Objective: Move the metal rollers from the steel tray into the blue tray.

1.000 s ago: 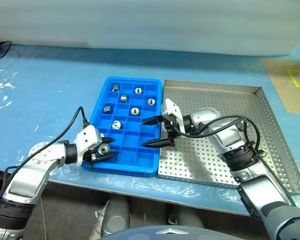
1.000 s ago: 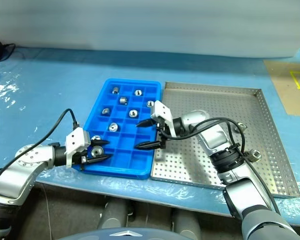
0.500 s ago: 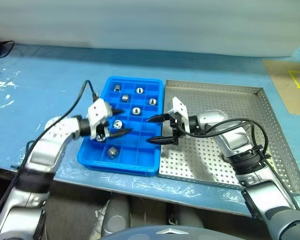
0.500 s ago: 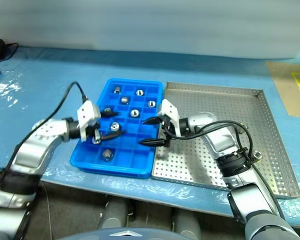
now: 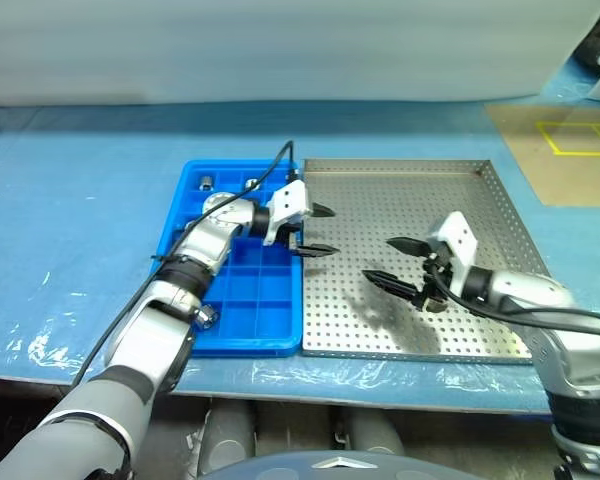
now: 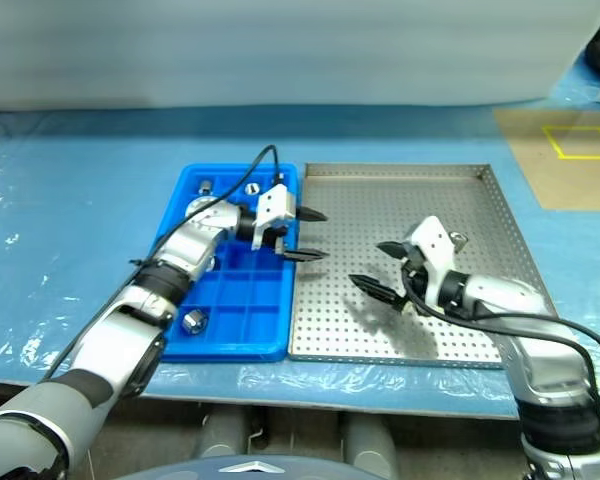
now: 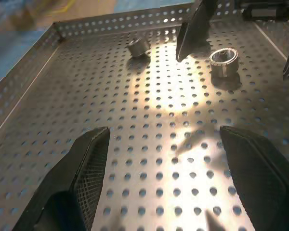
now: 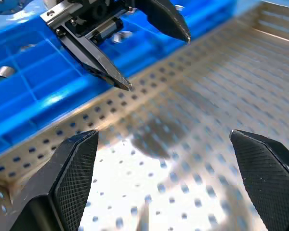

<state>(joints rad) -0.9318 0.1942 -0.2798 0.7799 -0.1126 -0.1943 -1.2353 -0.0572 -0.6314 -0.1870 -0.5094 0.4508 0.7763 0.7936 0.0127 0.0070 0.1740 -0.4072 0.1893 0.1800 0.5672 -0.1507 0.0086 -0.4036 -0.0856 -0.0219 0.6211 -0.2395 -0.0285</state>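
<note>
Though wrapped in wrinkled, glossy blue film, reads as flat and firm underneath: desk [image 5: 70,200], filling the frame from edge to edge.

Right of centre, resting on that film: steel tray [image 5: 400,190], square, shallow, dull silver-grey, stiff sheet metal with a low folded rim and a floor punched with even rows of small holes. Probably noisy and low-friction under anything round.

Touching its left side: blue tray [image 5: 245,300], bright moulded plastic, narrower, cut by thin walls into small square pockets. Smooth and slightly shiny.

Over the seam between the two trays: left hand [image 5: 332,231], black ribbed fingers spread apart, holding nothing, pointing toward the steel floor. Lower right of centre, above the steel tray: right hand [image 5: 378,257], fingers spread wide, also empty.

Smallest of all: metal rollers [image 7: 224,61], short polished cylinders with a dark bore. Two seen lying on the perforated floor in the left wrist view, apart from each other, one near the far rim; a few more already sitting in pockets of the blue tray, such as one at lower left [image 6: 193,320].

Likely dense for their size, rigid, not fragile, but slick and ready to roll or squirt out of a pinch. Best taken across the curved wall at mid-height, fingers square to the axis, rather than at the rounded edges.
</note>
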